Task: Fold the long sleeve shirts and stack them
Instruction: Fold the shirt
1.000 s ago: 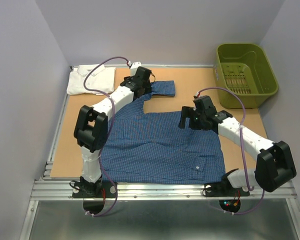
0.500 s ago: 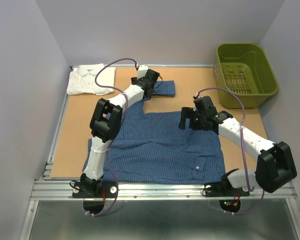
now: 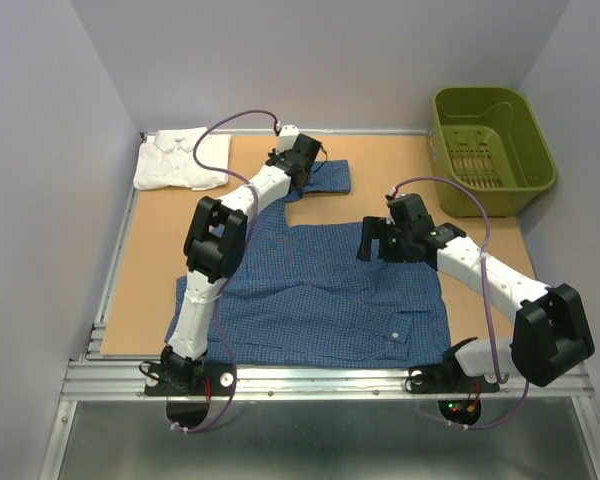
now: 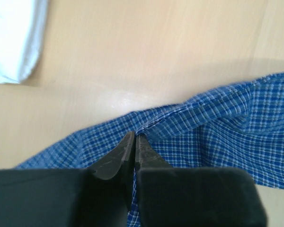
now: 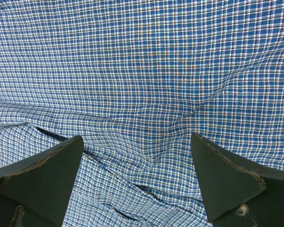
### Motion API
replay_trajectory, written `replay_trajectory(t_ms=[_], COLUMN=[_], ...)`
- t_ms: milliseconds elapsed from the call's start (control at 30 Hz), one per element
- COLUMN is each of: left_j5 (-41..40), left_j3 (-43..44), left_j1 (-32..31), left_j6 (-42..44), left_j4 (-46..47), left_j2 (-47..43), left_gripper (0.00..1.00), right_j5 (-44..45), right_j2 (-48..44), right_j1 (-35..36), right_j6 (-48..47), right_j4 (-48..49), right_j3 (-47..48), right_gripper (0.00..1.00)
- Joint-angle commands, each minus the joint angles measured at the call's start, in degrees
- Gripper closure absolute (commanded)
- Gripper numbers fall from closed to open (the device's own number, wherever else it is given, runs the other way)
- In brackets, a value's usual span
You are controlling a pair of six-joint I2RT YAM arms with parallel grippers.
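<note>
Change noted: within the last second the left arm has stretched out toward the far side of the tabletop (image 3: 150, 270), and the left claw (image 4: 134, 142) has gone from open to nearly closed. In the left wrist view its two fingers meet on a raised ridge of checked cloth at the edge of the far sleeve (image 3: 330, 178), so the claw is judged to be pinching that sleeve. The grip is at the very tips and looks shallow.

The right claw (image 5: 136, 142) has not moved. It hangs with its fingers wide apart just above the shirt body and holds nothing.

Location of task items: the blue checked shirt (image 3: 320, 290) lies spread flat across the middle of the tabletop, its sleeve reaching toward the far edge. The white shirt (image 3: 180, 160) sits already folded in the far left corner, well apart from the blue one.

Assessment: the sleeve fold on the blue shirt appears to be starting; folding and stacking are not yet done.

Surroundings: an olive-green basket (image 3: 495, 203) stands at the far right, apart from the cloth. The right arm hangs over the shirt's right half, and it may obstruct a sleeve brought inward across the body. The left arm's cable loops over the white shirt in the top view.
</note>
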Motion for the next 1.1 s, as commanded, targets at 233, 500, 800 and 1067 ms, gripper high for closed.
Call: replay_trajectory(t_ms=[233, 500, 800, 1067], left_j5=[-20.2, -7.4, 4.9, 8.7], left_j3=[11.1, -5.9, -17.4, -32.2], left_j1=[4.8, -3.8, -10.9, -8.6], left_j6=[3.2, -7.6, -15.3, -15.7], left_j4=[-11.3, -13.3, -8.8, -2.9], left_j2=[-11.1, -17.5, -22.6, -39.1], left_gripper=[0.89, 0.84, 0.52, 0.35], right_j5=[-0.5, 0.3, 8.1, 13.0], right_j2=[-0.4, -1.5, -2.1, 2.0], right_j1=[0.1, 0.1, 0.1, -0.2], right_j6=[-0.9, -1.0, -1.3, -0.7], right_j4=[0.2, 0.4, 0.4, 0.9], right_j3=[-0.3, -1.2, -1.3, 2.2], right_gripper=[0.0, 0.0, 0.0, 0.01])
